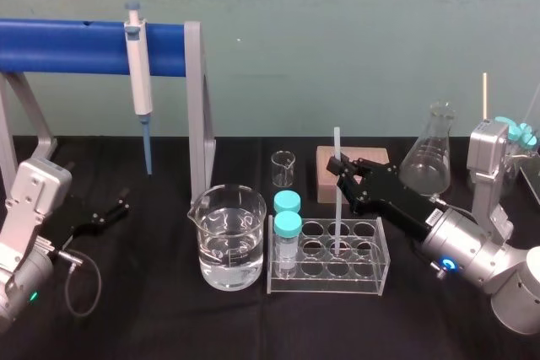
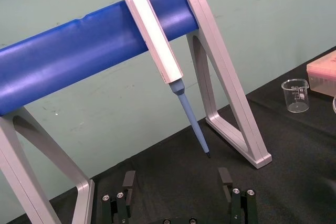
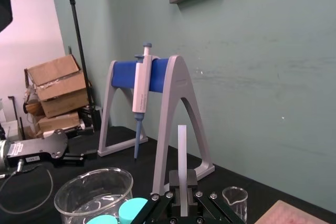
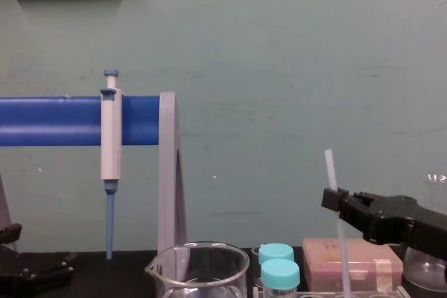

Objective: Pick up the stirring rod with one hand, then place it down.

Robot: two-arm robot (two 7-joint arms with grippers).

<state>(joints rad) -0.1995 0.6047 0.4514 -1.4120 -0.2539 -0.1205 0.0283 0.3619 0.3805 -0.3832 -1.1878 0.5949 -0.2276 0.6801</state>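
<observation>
The stirring rod is a thin translucent white stick standing upright. My right gripper is shut on it around mid-length, reaching in from the right. The rod's lower end drops into a middle well of the clear tube rack. In the right wrist view the stirring rod rises straight from between the right gripper's black fingers. The chest view shows the rod sticking up above the right gripper. My left gripper is parked low at the far left, and in its wrist view the left gripper is open with nothing in it.
A water-filled beaker stands left of the rack, whose left wells hold two teal-capped tubes. Behind are a small beaker, a tan block and a conical flask. A pipette hangs on the blue-barred stand.
</observation>
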